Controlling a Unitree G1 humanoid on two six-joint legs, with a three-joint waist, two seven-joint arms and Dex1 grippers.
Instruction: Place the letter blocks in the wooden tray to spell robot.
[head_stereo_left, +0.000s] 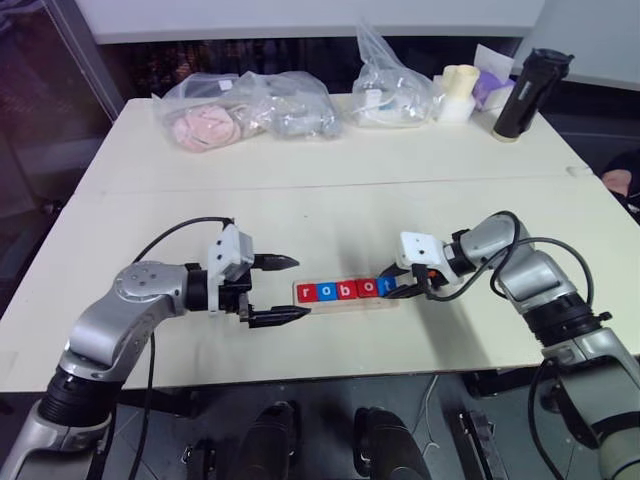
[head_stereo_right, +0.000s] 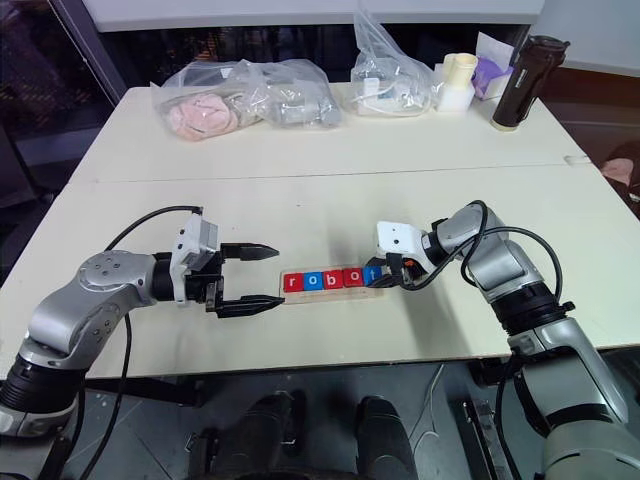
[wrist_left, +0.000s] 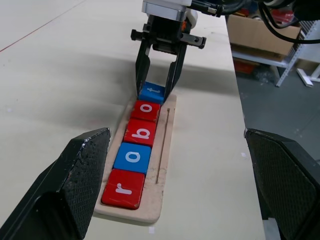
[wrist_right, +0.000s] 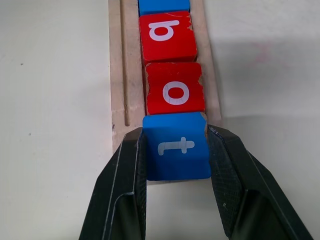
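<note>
While the right claw (wrist_right: 176, 150) pinches the blue t block (wrist_right: 176, 146) at the wooden tray (wrist_right: 118, 75) end (left claw (head_stereo_left: 282, 290) spread), release seems next.

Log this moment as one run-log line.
stage: last tile | right gripper: shut on blue t block at end of pale wooden tray | left gripper: open, beside tray | row: r-o-b-o-t

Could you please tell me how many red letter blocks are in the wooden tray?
3: the red r block at one end, the red b block in the middle, the red o block beside the blue t.
</note>
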